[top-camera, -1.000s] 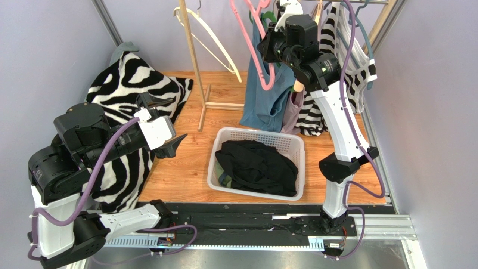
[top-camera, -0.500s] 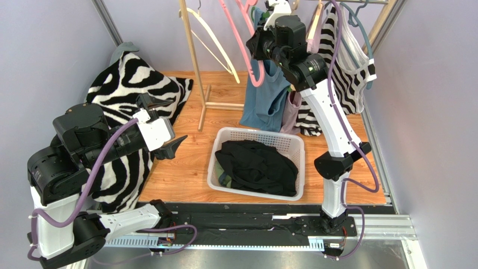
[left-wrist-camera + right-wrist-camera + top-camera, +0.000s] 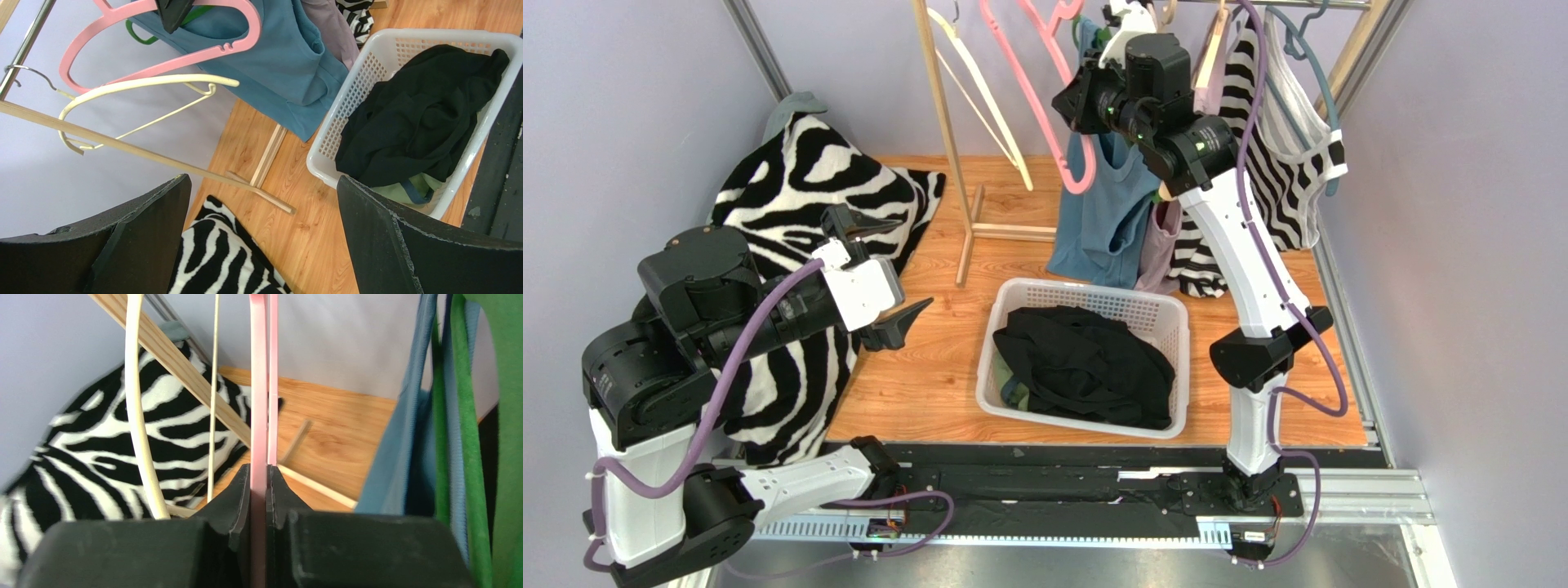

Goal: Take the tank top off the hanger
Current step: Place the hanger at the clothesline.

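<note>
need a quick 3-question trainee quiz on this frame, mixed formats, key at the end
1. True or false: the right hand is shut on the pink hanger.
2. What lies on top in the white basket? A: black garment. B: zebra cloth. C: a hanger.
3. Fill in: the left hand stands ____ and holds nothing.

Key: 1 true; 2 A; 3 open.
</note>
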